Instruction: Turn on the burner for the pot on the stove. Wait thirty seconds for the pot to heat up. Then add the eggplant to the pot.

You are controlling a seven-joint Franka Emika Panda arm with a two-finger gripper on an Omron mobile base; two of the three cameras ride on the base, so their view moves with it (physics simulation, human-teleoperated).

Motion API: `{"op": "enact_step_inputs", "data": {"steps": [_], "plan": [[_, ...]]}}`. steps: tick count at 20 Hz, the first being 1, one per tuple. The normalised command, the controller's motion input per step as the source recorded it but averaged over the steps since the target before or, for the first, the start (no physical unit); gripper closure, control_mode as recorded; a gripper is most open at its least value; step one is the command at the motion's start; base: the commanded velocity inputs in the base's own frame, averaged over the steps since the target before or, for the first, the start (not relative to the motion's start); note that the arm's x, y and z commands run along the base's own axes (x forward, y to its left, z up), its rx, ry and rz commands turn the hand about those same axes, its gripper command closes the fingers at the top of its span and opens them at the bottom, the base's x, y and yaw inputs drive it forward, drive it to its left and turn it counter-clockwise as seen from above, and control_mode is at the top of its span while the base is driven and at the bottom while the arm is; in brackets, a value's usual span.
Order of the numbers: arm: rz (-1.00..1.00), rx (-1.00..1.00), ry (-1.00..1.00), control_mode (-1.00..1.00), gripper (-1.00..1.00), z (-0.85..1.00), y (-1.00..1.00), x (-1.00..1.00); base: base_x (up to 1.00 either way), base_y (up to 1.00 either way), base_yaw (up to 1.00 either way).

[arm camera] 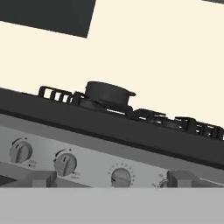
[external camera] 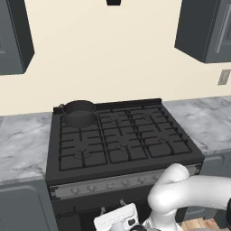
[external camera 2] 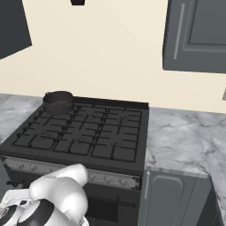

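One dark pot (external camera: 79,112) on rear-left burner (external camera: 80,121) of stove (external camera: 122,135), end effector (arm camera: 107,178) spread wide, empty, facing front knobs (arm camera: 65,162).

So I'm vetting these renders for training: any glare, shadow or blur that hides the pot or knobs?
Left base view: flat light, no glare, pot sharp. Right base view: the same, stove grates crisp. Hand view: tilted, knobs slightly soft but readable.
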Motion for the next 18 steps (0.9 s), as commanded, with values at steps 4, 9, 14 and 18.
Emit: {"op": "enact_step_inputs", "data": {"steps": [4, 9, 14, 18], "plan": [[0.0, 0.02, -0.11, -1.0, -1.0, 0.0, 0.53, 0.01, 0.0, 0.0, 0.0], [0.0, 0.11, -0.08, -1.0, -1.0, 0.0, 0.46, 0.05, 0.0, 0.0, 0.0], [0.0, 0.09, -0.05, -1.0, -1.0, 0.0, 0.13, 0.29, 0.0, 0.0, 0.0], [-0.01, 0.0, 0.0, -1.0, -1.0, 0.0, 0.0, 0.48, 0.0, 0.0, 0.0]]}}
